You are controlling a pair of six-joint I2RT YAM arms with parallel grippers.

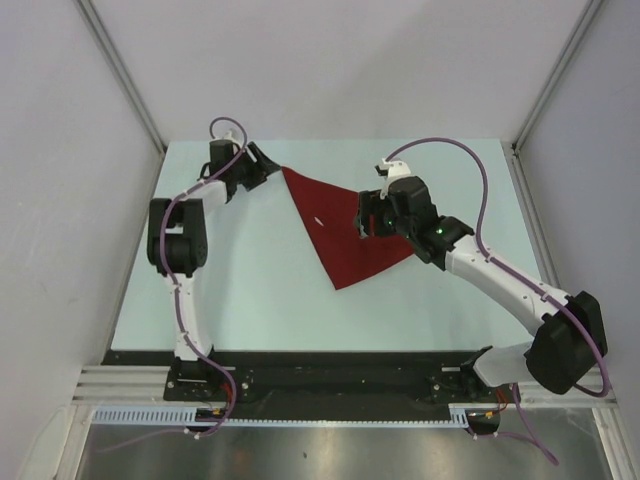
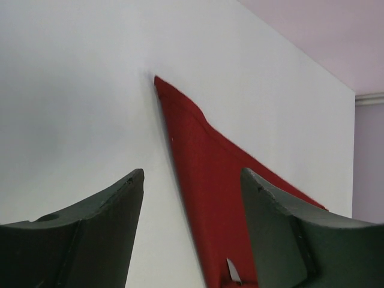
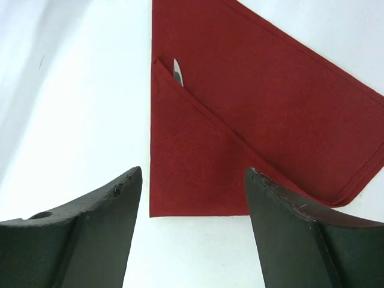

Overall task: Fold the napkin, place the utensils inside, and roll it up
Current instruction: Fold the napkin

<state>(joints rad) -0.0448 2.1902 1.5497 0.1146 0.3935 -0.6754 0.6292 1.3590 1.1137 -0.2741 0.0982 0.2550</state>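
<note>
The dark red napkin [image 1: 340,225] lies flat on the table, folded into a triangle. Of the utensils only a pale knife tip [image 1: 317,221] pokes out from under a folded flap; the rest is hidden. In the right wrist view the tip [image 3: 177,72] sits at the flap's upper corner on the napkin [image 3: 258,120]. My left gripper [image 1: 262,165] hovers open at the napkin's far left corner, with the napkin's [image 2: 210,180] long edge running between its fingers [image 2: 120,204]. My right gripper [image 1: 366,222] stands open above the napkin's right side, its fingers [image 3: 114,198] straddling a straight edge.
The pale table [image 1: 250,290] is bounded by grey walls on the left, right and back. A black rail [image 1: 330,375] with both arm bases runs along the near edge. The right arm's purple cable [image 1: 470,160] arcs over the table's far right.
</note>
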